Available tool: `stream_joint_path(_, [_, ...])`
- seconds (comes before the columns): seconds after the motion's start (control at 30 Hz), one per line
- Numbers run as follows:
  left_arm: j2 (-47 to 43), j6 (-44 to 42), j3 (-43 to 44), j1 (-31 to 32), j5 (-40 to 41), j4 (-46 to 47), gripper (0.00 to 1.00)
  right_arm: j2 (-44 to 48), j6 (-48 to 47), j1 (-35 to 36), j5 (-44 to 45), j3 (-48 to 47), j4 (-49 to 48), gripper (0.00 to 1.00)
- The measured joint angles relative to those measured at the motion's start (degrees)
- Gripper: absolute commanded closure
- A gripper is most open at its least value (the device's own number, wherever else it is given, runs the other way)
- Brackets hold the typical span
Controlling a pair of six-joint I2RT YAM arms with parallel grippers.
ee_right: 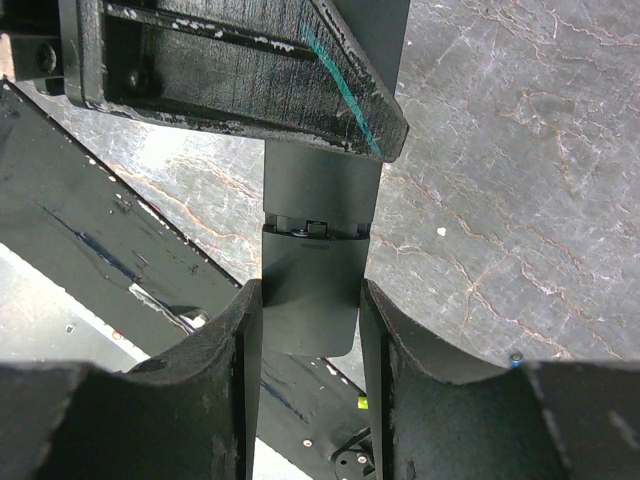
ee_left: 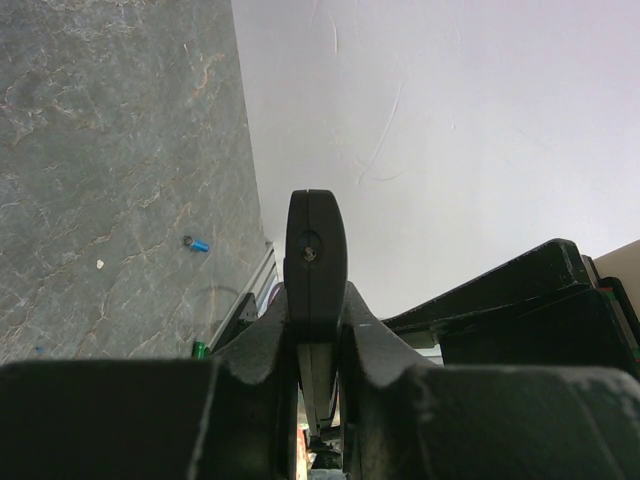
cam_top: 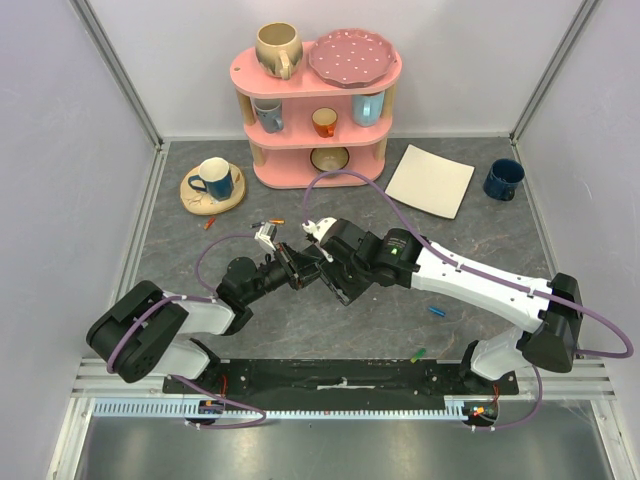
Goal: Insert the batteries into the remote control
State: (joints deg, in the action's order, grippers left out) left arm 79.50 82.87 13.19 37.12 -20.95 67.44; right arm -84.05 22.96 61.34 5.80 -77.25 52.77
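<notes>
The black remote control (ee_right: 312,290) is held in the air between both grippers. My right gripper (ee_right: 310,300) is shut across its width, near its rounded end. My left gripper (ee_left: 318,310) is shut across its thickness; the remote (ee_left: 315,255) shows end-on there. In the top view the two grippers (cam_top: 298,268) (cam_top: 325,262) meet over mid-table and hide most of the remote. A blue battery (cam_top: 437,310) and a green battery (cam_top: 418,354) lie on the table on the right. An orange battery (cam_top: 278,221) lies behind the grippers.
A pink shelf (cam_top: 316,150) with mugs and a plate stands at the back. A saucer (cam_top: 192,197) with a blue mug sits at the back left, with small batteries (cam_top: 210,222) beside it. A cream square plate (cam_top: 430,180) and a dark blue mug (cam_top: 503,179) are at the back right.
</notes>
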Motion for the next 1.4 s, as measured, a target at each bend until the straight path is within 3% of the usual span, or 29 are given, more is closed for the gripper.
stream_joint_path(0.6, [-0.07,0.00,0.20,-0.02,-1.11,0.24,0.98,0.00,-0.02,0.00,-0.33,0.00,0.24,0.66])
stream_joint_path(1.4, [-4.79,-3.48,2.93,0.13,-0.04,-15.06,0.98,0.42,-0.02,-0.44,-4.07,-0.04,0.96,0.65])
